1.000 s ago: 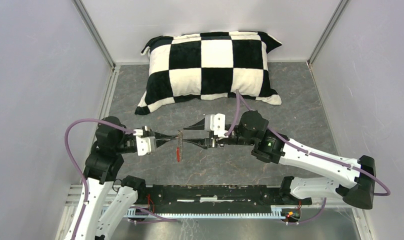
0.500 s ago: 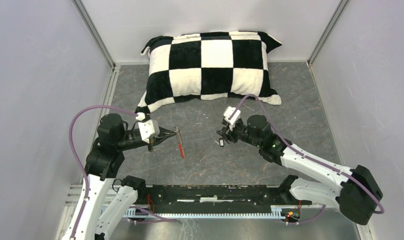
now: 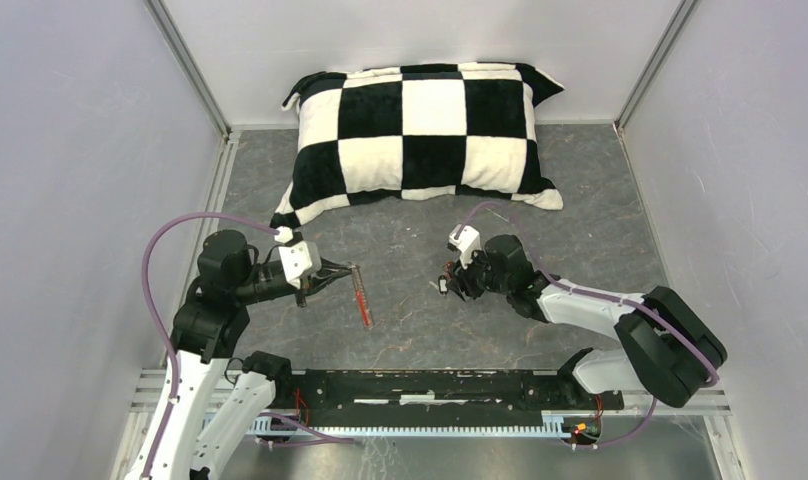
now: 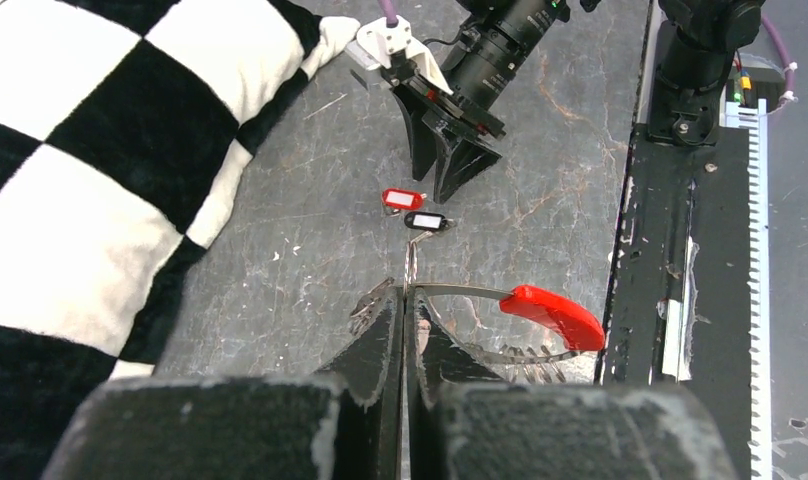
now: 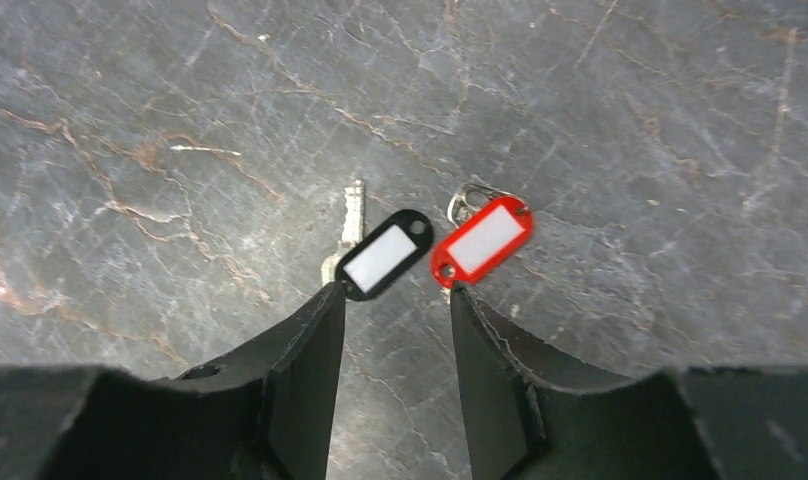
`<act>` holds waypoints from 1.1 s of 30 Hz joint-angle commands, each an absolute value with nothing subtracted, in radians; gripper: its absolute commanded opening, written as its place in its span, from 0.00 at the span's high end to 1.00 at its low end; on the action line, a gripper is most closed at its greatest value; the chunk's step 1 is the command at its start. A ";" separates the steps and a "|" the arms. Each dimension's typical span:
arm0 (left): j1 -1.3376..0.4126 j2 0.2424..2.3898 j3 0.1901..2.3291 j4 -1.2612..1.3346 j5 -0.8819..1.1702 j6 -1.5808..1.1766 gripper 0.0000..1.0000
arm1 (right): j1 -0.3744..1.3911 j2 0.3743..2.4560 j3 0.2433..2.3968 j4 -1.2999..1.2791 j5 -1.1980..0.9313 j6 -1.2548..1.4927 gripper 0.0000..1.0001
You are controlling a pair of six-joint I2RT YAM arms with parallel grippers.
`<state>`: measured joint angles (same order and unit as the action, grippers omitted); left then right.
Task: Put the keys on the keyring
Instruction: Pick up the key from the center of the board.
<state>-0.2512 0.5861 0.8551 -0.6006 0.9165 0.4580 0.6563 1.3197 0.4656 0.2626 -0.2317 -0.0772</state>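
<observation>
Left gripper (image 4: 402,300) has its fingers pressed tight together, pinching the thin wire of the keyring (image 4: 460,291). The loop juts out from the fingertips, held up off the table (image 3: 580,230). Its bright red section sits at the far end from the grip, and in the overhead view it points toward the near edge.

Across the way, the right gripper (image 5: 395,295) is tipped down low over the two keys, with its jaws parted and nothing between them. The keys lie flat on the grey marbled surface, side by side. The black-headed key (image 5: 385,257) has a white label and its metal blade pokes out behind it. The red-headed key (image 5: 483,240) is just beside it, with their tags nearly touching at one corner. One fingertip sits right at the edge of the black tag and the other right at the edge of the red one; whether either touches its tag, I cannot tell.

The keyring and the keys are apart, with open table between them. At the back, a black-and-white checkered pillow (image 3: 420,125) rests against the wall.
</observation>
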 commanded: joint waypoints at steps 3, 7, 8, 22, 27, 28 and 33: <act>-0.253 0.586 0.841 -0.600 0.914 0.463 0.98 | 0.705 1.335 0.471 0.386 -0.217 0.139 0.50; -0.253 0.588 0.842 -0.600 0.909 0.468 0.98 | 0.799 1.329 0.469 0.369 -0.029 0.195 0.50; -0.253 0.588 0.842 -0.600 0.910 0.469 0.98 | 0.824 1.336 0.477 0.358 0.014 0.204 0.50; -0.253 0.572 0.845 -0.600 0.906 0.469 0.98 | 0.944 1.431 0.500 0.340 0.322 0.285 0.61; -0.253 0.573 0.845 -0.600 0.889 0.469 0.98 | 0.948 1.428 0.477 0.361 0.303 0.308 0.62; -0.253 0.574 0.845 -0.600 0.887 0.469 0.98 | 0.949 1.427 0.473 0.362 0.301 0.310 0.62; -0.253 0.578 0.845 -0.600 0.884 0.466 0.98 | 0.950 1.424 0.464 0.366 0.298 0.314 0.65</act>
